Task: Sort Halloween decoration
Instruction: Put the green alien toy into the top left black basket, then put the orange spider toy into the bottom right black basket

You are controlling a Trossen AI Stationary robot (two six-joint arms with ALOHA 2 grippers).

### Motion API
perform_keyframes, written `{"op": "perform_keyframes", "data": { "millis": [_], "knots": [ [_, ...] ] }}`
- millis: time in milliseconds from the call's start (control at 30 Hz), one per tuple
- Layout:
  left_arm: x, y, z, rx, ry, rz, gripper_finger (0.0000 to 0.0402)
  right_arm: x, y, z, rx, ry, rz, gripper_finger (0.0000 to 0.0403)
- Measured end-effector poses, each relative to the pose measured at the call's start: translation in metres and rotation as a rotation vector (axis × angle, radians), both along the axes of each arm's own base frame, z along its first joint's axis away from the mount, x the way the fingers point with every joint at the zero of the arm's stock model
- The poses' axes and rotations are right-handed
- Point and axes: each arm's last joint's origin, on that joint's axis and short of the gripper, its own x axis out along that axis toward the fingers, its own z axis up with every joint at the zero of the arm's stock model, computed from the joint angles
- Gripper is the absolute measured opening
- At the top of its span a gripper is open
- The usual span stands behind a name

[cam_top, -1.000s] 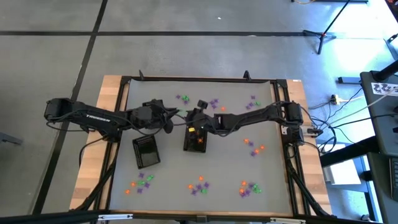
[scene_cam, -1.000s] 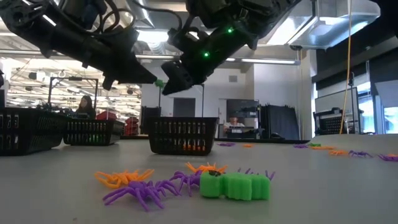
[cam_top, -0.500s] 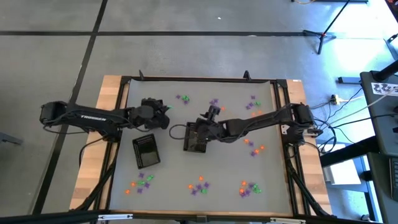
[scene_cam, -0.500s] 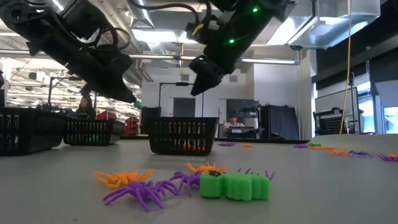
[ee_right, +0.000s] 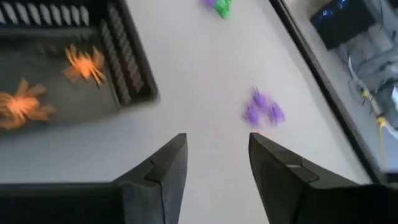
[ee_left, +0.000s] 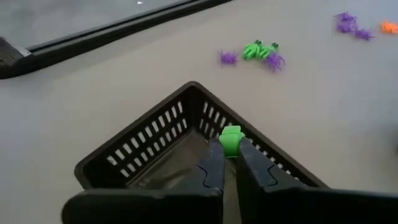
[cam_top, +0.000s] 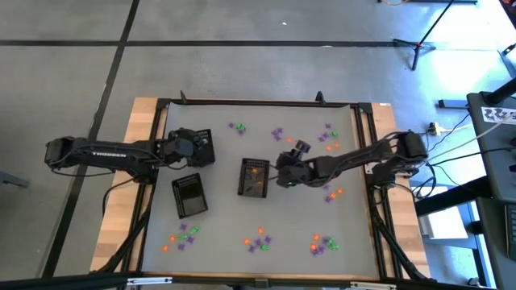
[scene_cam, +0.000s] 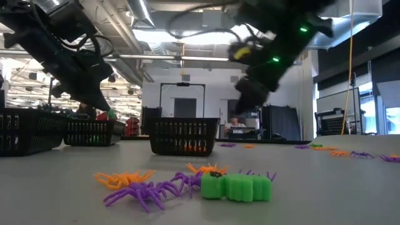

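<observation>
Both arms have swung outward: the left gripper (ee_left: 229,163), pinching a small green plastic trinket (ee_left: 231,139) over the black slotted tray (cam_top: 193,138) at centre-left, could drop it beside the rim, while the right gripper (ee_right: 216,163) hangs spread and empty right of centre.

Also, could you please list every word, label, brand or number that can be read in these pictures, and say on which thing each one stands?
"TROSSEN": probably, in white letters along the left arm in the high view; too small to read for certain.
Black-and-white pattern on the sheet at the right edge of the high view: a printed marker, with no words.
Trays, decorations, table: no text visible.
</observation>
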Motion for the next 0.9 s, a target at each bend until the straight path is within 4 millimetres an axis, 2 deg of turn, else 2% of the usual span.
{"op": "perform_keyframes", "data": {
  "millis": [167, 400, 533, 667, 900],
  "knots": [
    [0.0, -0.001, 0.0, -0.016, -0.005, -0.011, 0.0026, -0.034, -0.005, 0.004, 0.037, -0.099, -0.056, 0.0167],
    [-0.002, -0.001, -0.001, -0.019, 0.022, -0.014, 0.0091, -0.065, -0.009, 0.006, 0.061, -0.16, -0.102, 0.0167],
    [-0.002, -0.001, -0.002, -0.017, 0.029, -0.014, 0.0114, -0.073, -0.011, 0.005, 0.035, -0.168, -0.123, 0.0167],
    [0.0, 0.0, 0.001, 0.001, 0.004, -0.022, 0.0115, -0.074, -0.012, 0.004, 0.012, -0.192, -0.172, 0.0167],
    [0.019, -0.007, 0.029, 0.086, -0.243, -0.329, 0.0115, -0.083, -0.022, 0.008, 0.01, -0.207, -0.269, 0.0167]
  ]
}}
